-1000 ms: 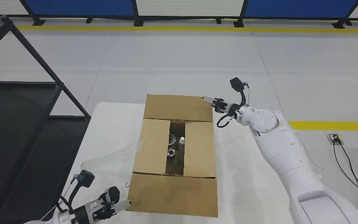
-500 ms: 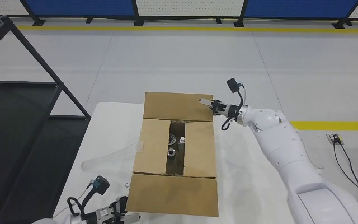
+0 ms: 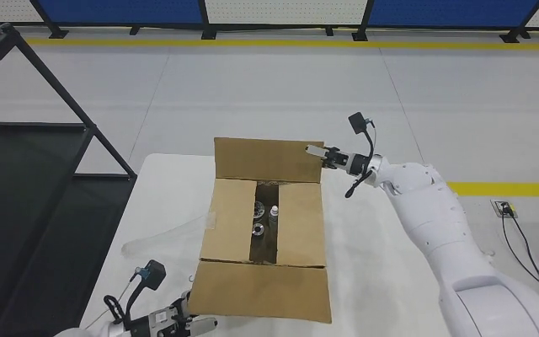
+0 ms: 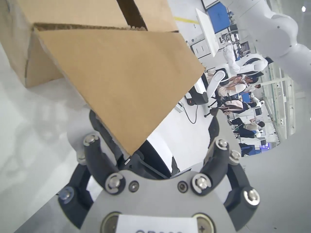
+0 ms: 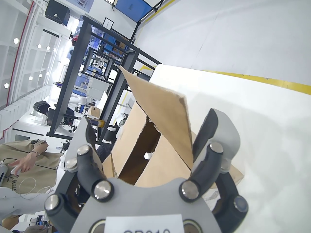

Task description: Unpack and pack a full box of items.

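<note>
Top view: cardboard box (image 3: 265, 223) sits mid-counter (image 3: 160, 194), right gripper (image 3: 313, 151) at the far flap (image 3: 268, 158), left gripper (image 3: 198, 323) at the near flap (image 3: 261, 291)

Left wrist view: open fingers (image 4: 218, 132) straddle the near flap's corner

Right wrist view: fingers spread wide around the far flap; the card looks light and stiff, best pinched near its edge

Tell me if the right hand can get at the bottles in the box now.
Probably not. The right hand is at the corner of the far flap, and the two side flaps lie nearly shut over the box, leaving just a narrow slot above the bottles.
</note>
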